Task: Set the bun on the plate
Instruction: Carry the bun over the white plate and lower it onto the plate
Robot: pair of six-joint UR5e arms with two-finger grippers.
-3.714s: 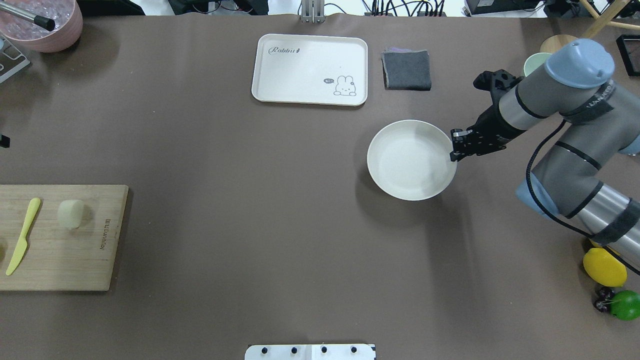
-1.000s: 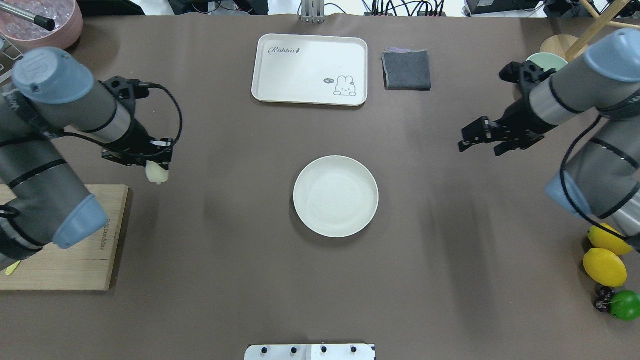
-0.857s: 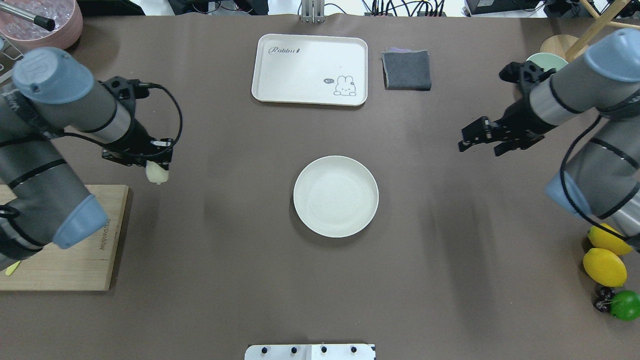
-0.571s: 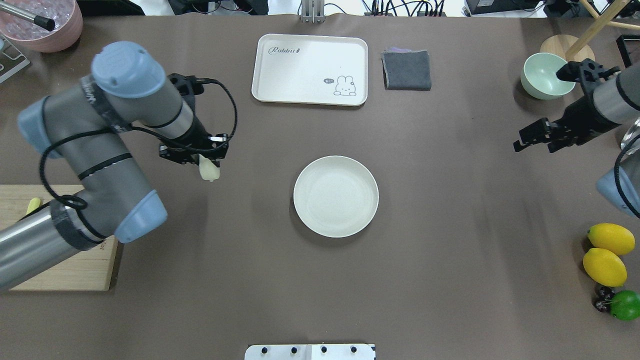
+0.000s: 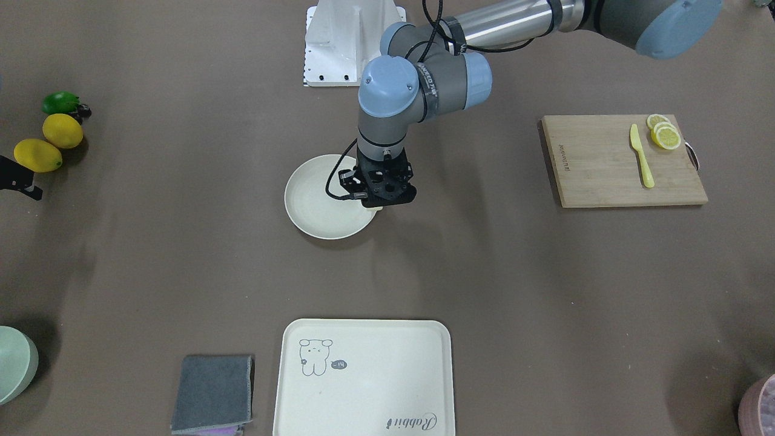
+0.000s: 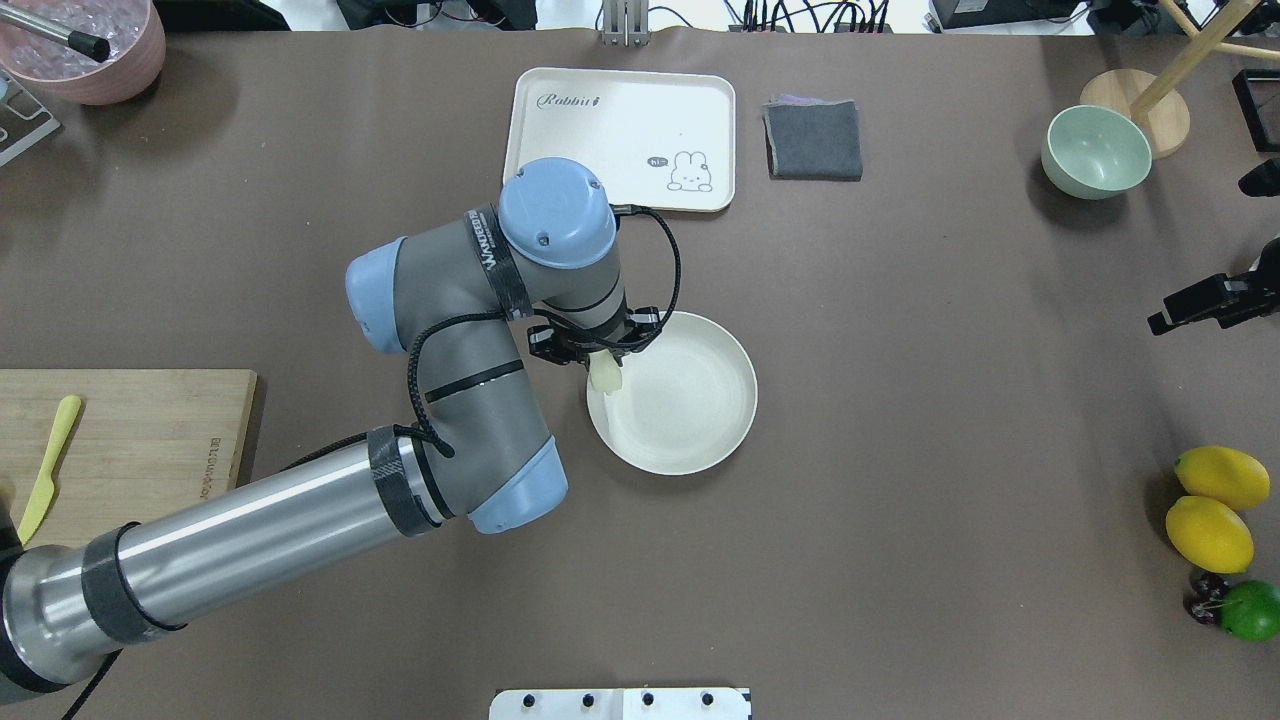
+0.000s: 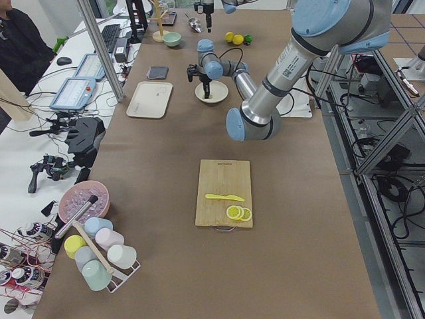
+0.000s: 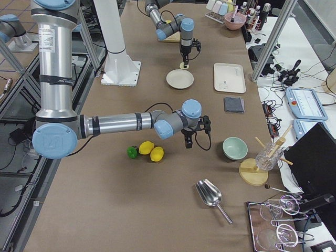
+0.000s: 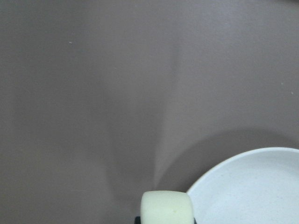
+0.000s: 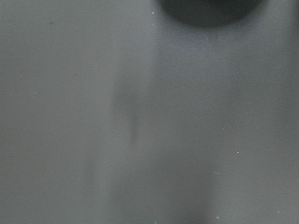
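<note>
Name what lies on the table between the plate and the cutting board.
Nothing: in the front-facing view, only bare brown table cover separates the plate from the cutting board.

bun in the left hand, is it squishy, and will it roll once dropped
The small pale cream rounded bun hangs from the left hand without sagging, so probably light and fairly firm. Its smooth cylindrical sides suggest it could roll if it lands sideways, though the raised rim of the round cream-white plate would likely stop it.
</note>
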